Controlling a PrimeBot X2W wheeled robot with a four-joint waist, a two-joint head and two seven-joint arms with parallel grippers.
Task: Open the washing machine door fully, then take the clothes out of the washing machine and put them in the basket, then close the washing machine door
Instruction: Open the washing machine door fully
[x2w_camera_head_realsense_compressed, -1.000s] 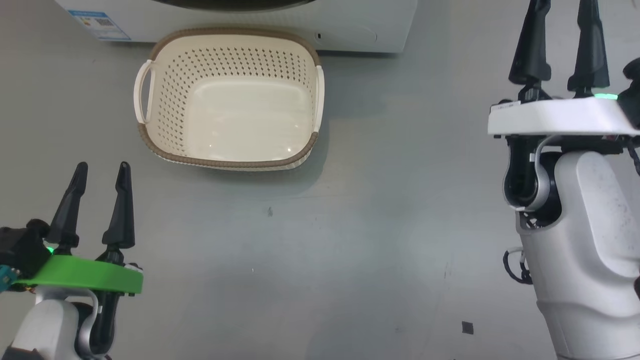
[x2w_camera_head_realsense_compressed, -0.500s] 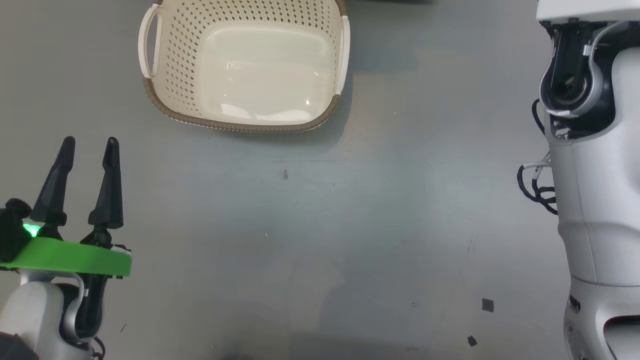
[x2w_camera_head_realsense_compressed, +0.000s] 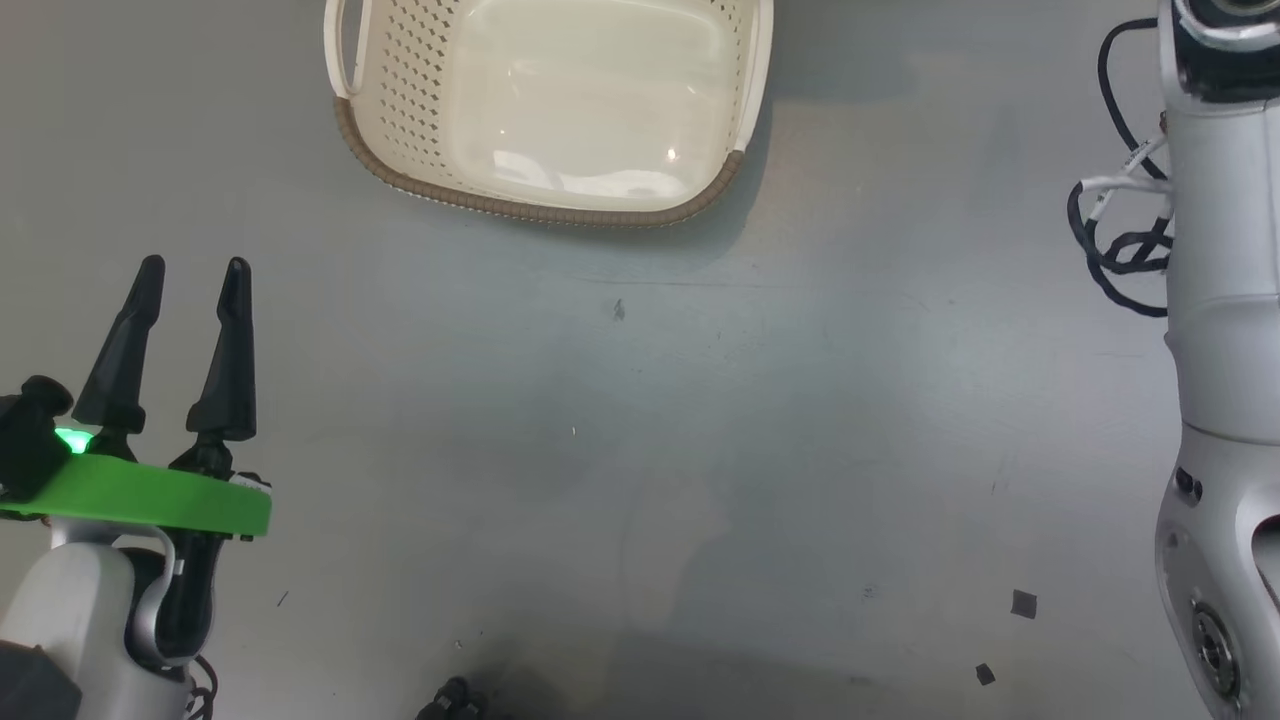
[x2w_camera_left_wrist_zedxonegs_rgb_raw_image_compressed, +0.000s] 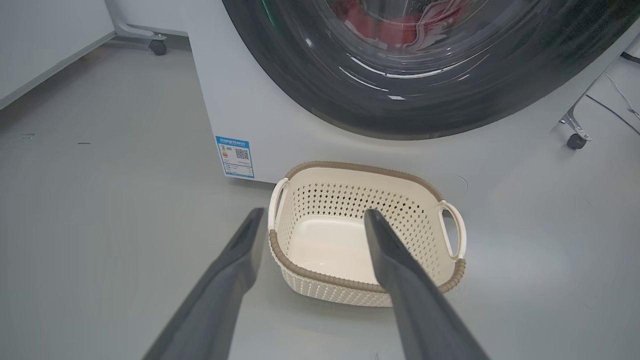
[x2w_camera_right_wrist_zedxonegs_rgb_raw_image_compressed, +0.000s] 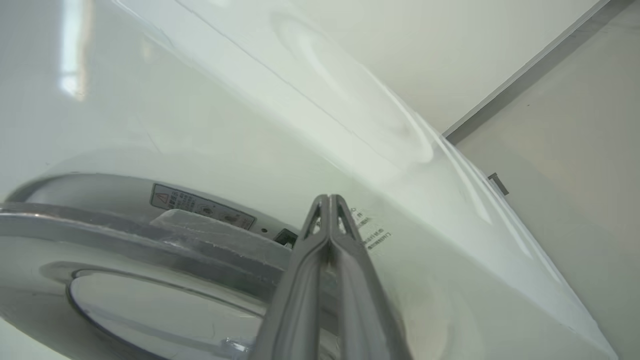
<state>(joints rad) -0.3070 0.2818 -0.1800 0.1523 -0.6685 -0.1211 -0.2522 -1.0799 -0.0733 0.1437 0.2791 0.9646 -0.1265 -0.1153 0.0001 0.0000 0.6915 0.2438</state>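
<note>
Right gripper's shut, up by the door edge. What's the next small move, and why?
Probably ease the shut right gripper forward so its tips hook behind the rim of the washing machine door, then pull outward. The door looks closed, the red clothes sit behind its glass, and the basket is empty, so opening comes first.

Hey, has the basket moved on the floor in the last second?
No. The basket keeps the same spacing from the dark floor speck below its rim. The whole head view has shifted, so the camera moved, not the basket.
</note>
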